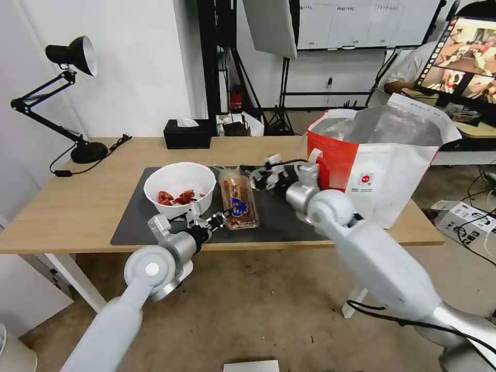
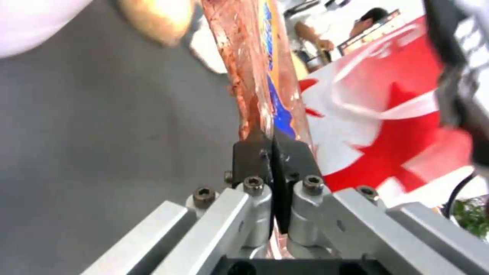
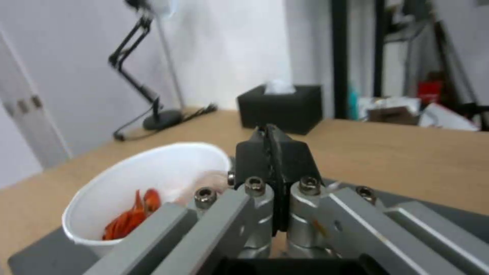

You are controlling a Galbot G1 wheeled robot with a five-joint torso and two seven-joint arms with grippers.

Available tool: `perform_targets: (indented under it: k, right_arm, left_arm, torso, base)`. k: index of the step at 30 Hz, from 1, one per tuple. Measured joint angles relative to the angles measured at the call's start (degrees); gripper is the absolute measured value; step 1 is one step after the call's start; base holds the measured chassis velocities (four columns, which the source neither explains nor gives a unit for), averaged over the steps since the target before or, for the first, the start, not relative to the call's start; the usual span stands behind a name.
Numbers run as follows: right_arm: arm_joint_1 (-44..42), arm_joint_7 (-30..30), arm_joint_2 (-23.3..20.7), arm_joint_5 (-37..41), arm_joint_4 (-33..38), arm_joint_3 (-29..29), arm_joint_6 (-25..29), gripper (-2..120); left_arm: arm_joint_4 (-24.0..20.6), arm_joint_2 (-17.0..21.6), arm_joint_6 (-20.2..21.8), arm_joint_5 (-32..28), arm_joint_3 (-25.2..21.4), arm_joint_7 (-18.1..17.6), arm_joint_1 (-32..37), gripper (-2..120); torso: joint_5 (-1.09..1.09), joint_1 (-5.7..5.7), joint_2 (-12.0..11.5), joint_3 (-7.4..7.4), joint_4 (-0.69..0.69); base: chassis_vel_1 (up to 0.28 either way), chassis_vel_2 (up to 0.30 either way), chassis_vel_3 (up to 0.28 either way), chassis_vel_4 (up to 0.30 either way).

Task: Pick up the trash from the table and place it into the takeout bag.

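The takeout bag (image 1: 380, 155) stands open at the right end of the desk (image 1: 77, 206), with the black tissue box (image 1: 187, 134) at the far edge. On the grey mat (image 1: 129, 217) the white bowl (image 1: 179, 187) sits just left of the clear tray (image 1: 238, 199). The left tool (image 1: 219, 218) is closed on the tray's near edge; the right tool (image 1: 266, 173), its fingers pressed together and holding nothing, hovers between tray and bag.

A lab or studio: whiteboard (image 1: 356, 23), tripod stands (image 1: 283, 98), monitor (image 1: 465, 51), floor cables (image 1: 478, 227).

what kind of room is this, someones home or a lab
Most likely a lab or recording studio, not a home: a photo light panel on black stands, a whiteboard, and loose cables across the bare floor.
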Motion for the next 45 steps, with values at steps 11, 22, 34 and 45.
perform_targets:
  k: [11, 22, 34, 45]
  right_arm:
    - [-17.82, 3.59, -4.64, -4.61, 10.84, 12.13, 4.8, 0]
    - [-39.55, 4.2, -3.6, -17.82, 21.11, 21.65, 12.33, 10]
    - [-58.18, 3.82, 1.74, -26.77, 25.27, 29.19, 18.86, 56]
    - [-64.69, 4.52, 5.88, -33.04, 23.05, 29.89, 25.03, 93]
  left_arm:
    - [-4.97, 3.83, -1.77, -0.63, -3.67, -0.33, -0.35, 0]
    - [-5.13, 9.59, -3.43, -0.85, -3.46, 1.68, -10.02, 0]
    - [2.44, 11.5, -7.34, 2.11, 13.33, 3.34, -31.47, 0]
    - [14.47, -0.58, -12.04, 11.67, 31.37, 4.8, -50.34, 0]
  torso:
    - [0.0, 0.0, 0.0, 0.0, 0.01]
    - [-0.02, -0.01, 0.0, 0.0, 0.0]
    - [0.0, 0.0, 0.0, 0.01, 0.01]
    - [0.01, 0.01, -0.01, 0.01, 0.01]
  base:
    - [0.0, 0.0, 0.0, 0.0]
    - [0.0, 0.0, 0.0, 0.0]
    - [0.0, 0.0, 0.0, 0.0]
    - [0.0, 0.0, 0.0, 0.0]
